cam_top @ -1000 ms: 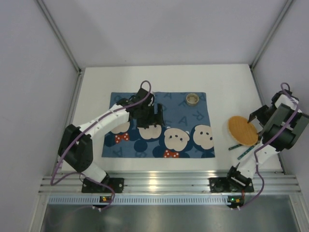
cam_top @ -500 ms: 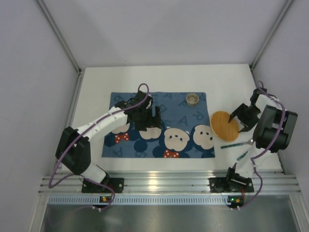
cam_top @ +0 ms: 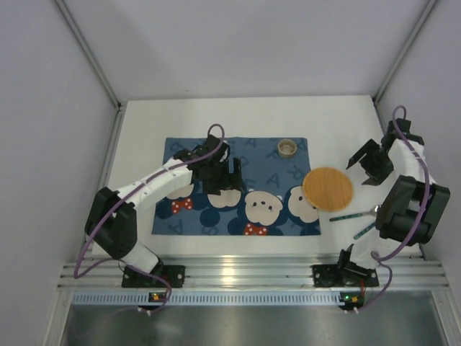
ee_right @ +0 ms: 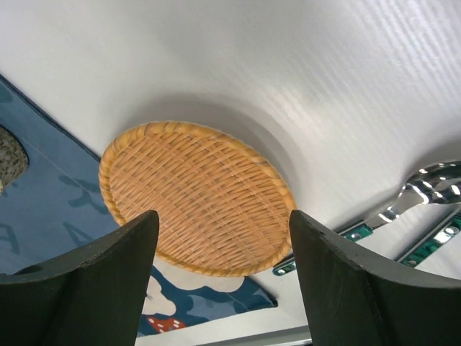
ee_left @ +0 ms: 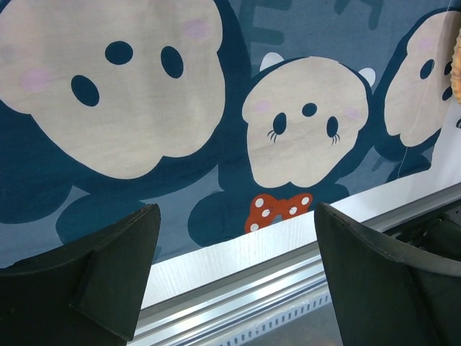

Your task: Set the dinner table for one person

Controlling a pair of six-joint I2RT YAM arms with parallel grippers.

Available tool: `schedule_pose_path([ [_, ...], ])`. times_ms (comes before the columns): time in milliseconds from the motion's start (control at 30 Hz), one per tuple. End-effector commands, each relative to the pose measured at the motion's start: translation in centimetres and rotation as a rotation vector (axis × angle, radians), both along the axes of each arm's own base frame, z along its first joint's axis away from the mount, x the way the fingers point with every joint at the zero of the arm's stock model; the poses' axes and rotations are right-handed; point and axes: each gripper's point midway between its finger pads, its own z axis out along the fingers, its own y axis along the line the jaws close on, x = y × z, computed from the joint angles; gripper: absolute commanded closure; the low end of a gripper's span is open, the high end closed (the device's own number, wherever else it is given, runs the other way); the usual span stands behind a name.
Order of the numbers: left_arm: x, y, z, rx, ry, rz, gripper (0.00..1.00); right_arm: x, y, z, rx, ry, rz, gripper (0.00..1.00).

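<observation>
The white dinner table (cam_top: pixel 216 122) carries a blue bear-print placemat (cam_top: pixel 238 186). A round woven plate (cam_top: pixel 328 189) lies flat, its left part over the placemat's right edge. My right gripper (cam_top: pixel 364 164) hovers just right of it, open and empty. In the right wrist view the woven plate (ee_right: pixel 194 198) lies below the open right gripper (ee_right: pixel 223 216), untouched. My left gripper (cam_top: pixel 223 176) hangs open over the placemat's middle. The left wrist view shows the left gripper (ee_left: pixel 238 209) open above the placemat (ee_left: pixel 216 166), with nothing between its fingers.
A small round cup (cam_top: pixel 287 148) stands on the placemat's far right corner. Green-handled cutlery (cam_top: pixel 346 216) and a second piece (cam_top: pixel 366 229) lie right of the placemat, with a shiny spoon bowl (ee_right: pixel 425 187). The ribbed aluminium rail (cam_top: pixel 245 270) runs along the near edge.
The woven plate has moved left from the table's right side onto the placemat's right edge. The right gripper has drawn back from it. The left gripper has barely shifted.
</observation>
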Motion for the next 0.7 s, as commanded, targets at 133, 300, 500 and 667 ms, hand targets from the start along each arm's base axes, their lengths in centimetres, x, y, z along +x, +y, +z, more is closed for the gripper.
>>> schedule_pose_path([
  [133, -0.4, 0.1, 0.4, -0.013, -0.018, 0.006, 0.07, -2.7, -1.5, -1.4, -0.04, 0.036, -0.037, 0.27],
  [300, -0.4, 0.3, 0.7, -0.007, -0.026, 0.017, 0.07, -3.3, -0.2, -5.0, 0.02, 0.042, -0.029, 0.29],
  [500, -1.2, 1.0, 0.5, 0.003, -0.02, 0.034, 0.07, -2.2, 1.6, -7.6, 0.118, -0.032, -0.002, 0.36],
  [667, -1.8, 1.8, 0.5, 0.018, -0.02, 0.047, 0.07, -2.6, 2.4, -9.3, 0.155, -0.05, -0.011, 0.6],
])
